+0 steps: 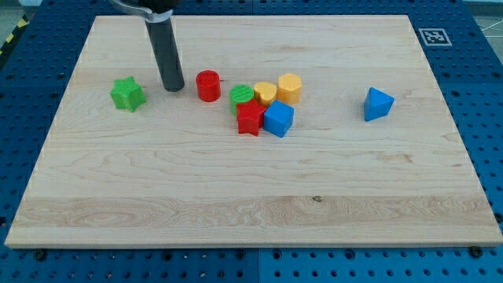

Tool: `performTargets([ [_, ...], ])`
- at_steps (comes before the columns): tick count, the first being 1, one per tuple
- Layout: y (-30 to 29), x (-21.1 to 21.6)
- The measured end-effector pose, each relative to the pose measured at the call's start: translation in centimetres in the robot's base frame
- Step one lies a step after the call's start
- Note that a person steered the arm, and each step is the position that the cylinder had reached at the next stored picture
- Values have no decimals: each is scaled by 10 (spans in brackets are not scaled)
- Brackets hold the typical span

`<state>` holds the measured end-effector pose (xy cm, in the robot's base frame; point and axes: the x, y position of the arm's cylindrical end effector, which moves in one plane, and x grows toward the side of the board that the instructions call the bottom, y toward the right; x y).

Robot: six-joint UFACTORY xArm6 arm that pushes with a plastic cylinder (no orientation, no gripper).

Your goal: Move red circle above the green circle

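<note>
**Eight blocks on the worktop, our tip beside the red circle**

In the one camera view we count eight blocks on the wooden worktop [157, 196]: two red, two green, two blue and two yellow, so let us list them plainly. There is one red circle [208, 86], one red star [250, 119], one green circle [242, 96], one green star [126, 94], one blue cube [278, 119], one blue triangle [378, 104], and two yellow blocks [265, 93] [289, 88] whose shapes we cannot make out.

We carry no gripper, only a rod. Our tip [172, 88] stands between the green star and the red circle, just beside the red circle on the view's left.

The red circle lies left of the green circle, near it but apart. The green circle touches the red star and a yellow block in the central cluster. The blue triangle sits well apart at the view's right.
</note>
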<state>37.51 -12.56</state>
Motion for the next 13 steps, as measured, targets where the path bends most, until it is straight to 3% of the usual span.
performTargets([
  [9,64,11],
  [13,64,7],
])
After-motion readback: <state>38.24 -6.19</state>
